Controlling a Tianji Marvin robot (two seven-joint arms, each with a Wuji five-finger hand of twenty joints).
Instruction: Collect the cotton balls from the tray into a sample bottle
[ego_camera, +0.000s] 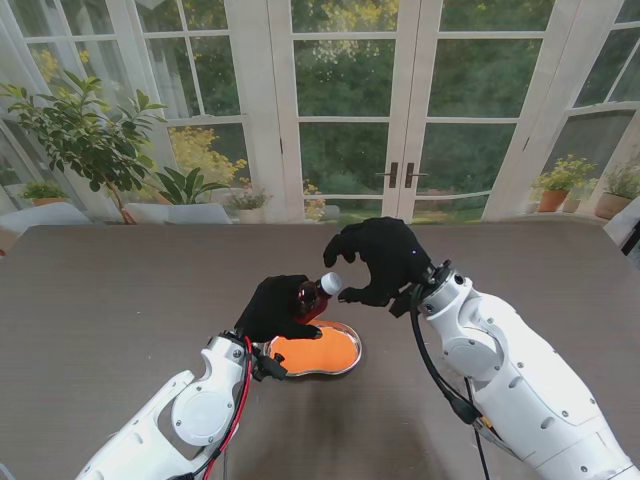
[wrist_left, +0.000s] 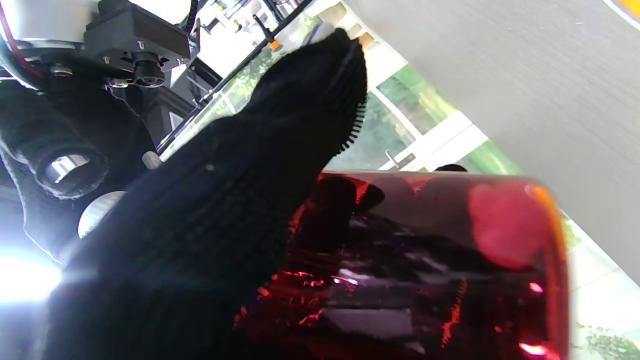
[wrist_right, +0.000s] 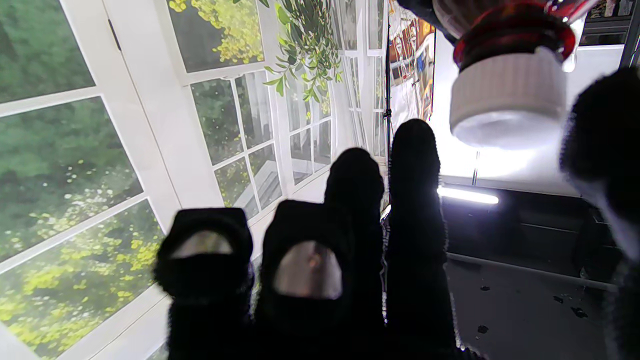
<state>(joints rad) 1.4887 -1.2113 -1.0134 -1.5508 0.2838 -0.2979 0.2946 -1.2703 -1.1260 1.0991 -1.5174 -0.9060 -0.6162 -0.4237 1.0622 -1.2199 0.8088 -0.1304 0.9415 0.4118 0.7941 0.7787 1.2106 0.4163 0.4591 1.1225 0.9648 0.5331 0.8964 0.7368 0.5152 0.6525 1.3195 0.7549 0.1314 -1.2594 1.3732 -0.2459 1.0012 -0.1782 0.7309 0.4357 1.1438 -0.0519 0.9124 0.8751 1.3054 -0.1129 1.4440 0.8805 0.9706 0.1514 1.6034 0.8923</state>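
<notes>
Both arms come up from the near edge. Starting on the left, the left hand (ego_camera: 277, 308) is wrapped around the red sample bottle (ego_camera: 308, 298) and holds it tipped over, lifted above the tray (ego_camera: 347, 355) with the white cap (ego_camera: 331, 284) pointing to the right. Left wrist cam confirms it, fingers (wrist_left: 280, 165) closed on the red glass (wrist_left: 425, 260).

That tray sits just nearer to me than the bottle, orange inside. Honestly can't make out any cotton balls in it from here, too small or hidden.

Moving right, the right hand (ego_camera: 380, 258) is cupped around the cap, fingers curled but apart. In the right wrist view the fingers (wrist_right: 415, 200) and thumb (wrist_right: 600, 145) flank the cap (wrist_right: 507, 97) without clearly touching it, so I'd say it holds nothing yet.

What worries me: cap's still on, so it needs unscrewing. If the left grip is loose the whole bottle may spin with the twist. Pinch off-center and the cap could pop free and roll away
</notes>
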